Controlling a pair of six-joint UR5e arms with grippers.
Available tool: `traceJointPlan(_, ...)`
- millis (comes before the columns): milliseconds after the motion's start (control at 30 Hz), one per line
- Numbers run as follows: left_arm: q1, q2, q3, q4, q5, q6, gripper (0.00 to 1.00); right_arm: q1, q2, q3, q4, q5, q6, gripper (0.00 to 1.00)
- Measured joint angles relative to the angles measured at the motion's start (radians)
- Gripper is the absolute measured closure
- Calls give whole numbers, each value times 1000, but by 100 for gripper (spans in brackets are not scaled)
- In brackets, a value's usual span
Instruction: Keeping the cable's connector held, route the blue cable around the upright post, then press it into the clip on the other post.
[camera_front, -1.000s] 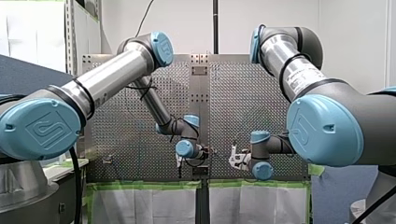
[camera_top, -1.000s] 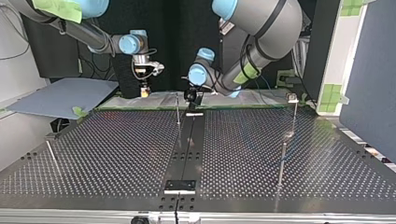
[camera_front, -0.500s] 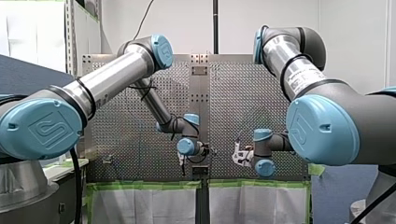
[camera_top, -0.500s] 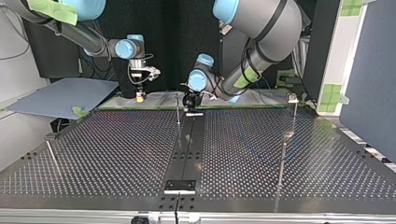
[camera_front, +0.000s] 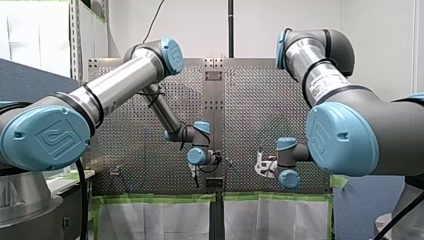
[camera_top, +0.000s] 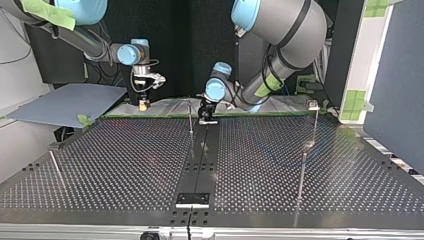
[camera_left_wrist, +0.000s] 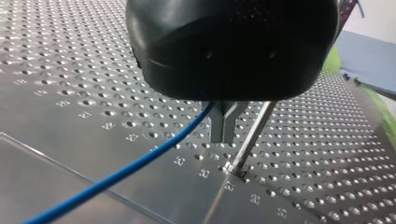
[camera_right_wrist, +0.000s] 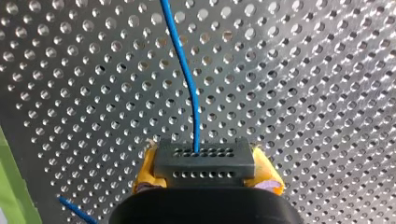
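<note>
Your right gripper (camera_top: 144, 102), clenched on the connector (camera_right_wrist: 204, 165), has pulled farther from the post (camera_left_wrist: 250, 135), drawing the cable (camera_left_wrist: 116, 175) out. Your left gripper (camera_left_wrist: 224, 126), apparently pinching the cable, has sunk just beside the post, so the wrap looks ready to begin.

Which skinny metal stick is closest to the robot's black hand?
The post by the dark middle strip, right beside my left gripper. The clip-topped post and the other two stand far off at the sides.
</note>
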Motion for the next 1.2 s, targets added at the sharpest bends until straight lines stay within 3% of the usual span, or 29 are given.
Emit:
traceJointPlan(333, 8, -1, 0, 9, 10, -7, 98, -7, 0, 0, 13, 0, -2, 100)
traceJointPlan(767, 27, -36, 0, -71, 12, 31, 98, -11, 1, -1, 4, -30, -10, 100)
traceJointPlan(1200, 34, -36, 0, -79, 41, 32, 98, -22, 17, -29, 1, -31, -8, 100)
